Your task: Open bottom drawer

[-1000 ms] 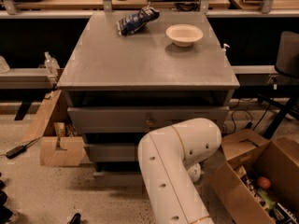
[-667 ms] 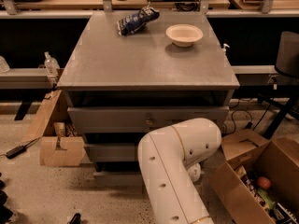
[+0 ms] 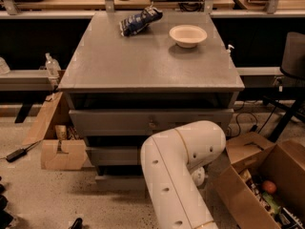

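The grey cabinet (image 3: 147,61) stands in the middle of the camera view with three drawer fronts stacked below its top. Only a strip of the bottom drawer (image 3: 119,182) shows near the floor, left of my arm; its knob is hidden. Above it are the middle drawer (image 3: 112,155) and the top drawer (image 3: 143,121), whose small knob (image 3: 151,125) shows. My white arm (image 3: 183,175) bends in front of the lower drawers. The gripper is hidden behind that arm, down by the lower drawer fronts.
On the cabinet top lie a blue snack bag (image 3: 139,20) and a white bowl (image 3: 188,35). A cardboard box (image 3: 61,151) sits on the floor at the left. An open box of items (image 3: 259,187) is at the right, with a black chair (image 3: 291,56) behind it.
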You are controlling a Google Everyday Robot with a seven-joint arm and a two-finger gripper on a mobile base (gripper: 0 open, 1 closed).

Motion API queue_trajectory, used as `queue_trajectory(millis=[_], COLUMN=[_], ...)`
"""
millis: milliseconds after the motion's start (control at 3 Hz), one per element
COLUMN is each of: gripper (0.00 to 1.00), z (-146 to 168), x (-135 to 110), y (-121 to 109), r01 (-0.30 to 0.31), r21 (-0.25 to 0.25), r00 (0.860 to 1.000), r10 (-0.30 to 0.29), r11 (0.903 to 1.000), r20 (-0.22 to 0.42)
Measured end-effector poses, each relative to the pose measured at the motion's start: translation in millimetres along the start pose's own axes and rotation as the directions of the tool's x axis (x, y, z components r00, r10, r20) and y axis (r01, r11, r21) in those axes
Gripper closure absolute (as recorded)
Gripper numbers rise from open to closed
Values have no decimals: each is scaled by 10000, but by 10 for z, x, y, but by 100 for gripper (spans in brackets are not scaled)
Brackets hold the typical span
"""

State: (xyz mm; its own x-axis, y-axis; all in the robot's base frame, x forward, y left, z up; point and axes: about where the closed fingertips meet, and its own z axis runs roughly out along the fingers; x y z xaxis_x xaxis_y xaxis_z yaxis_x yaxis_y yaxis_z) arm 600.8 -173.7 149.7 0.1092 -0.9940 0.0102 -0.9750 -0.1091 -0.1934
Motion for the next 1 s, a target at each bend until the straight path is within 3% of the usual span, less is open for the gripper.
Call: queue_trajectory(millis=[1000], gripper=[100], z=[0], x=[0], y=[0], r01=[0], r21=[0], r00=[10000], r10=[0], r11=[10000], r20=[0])
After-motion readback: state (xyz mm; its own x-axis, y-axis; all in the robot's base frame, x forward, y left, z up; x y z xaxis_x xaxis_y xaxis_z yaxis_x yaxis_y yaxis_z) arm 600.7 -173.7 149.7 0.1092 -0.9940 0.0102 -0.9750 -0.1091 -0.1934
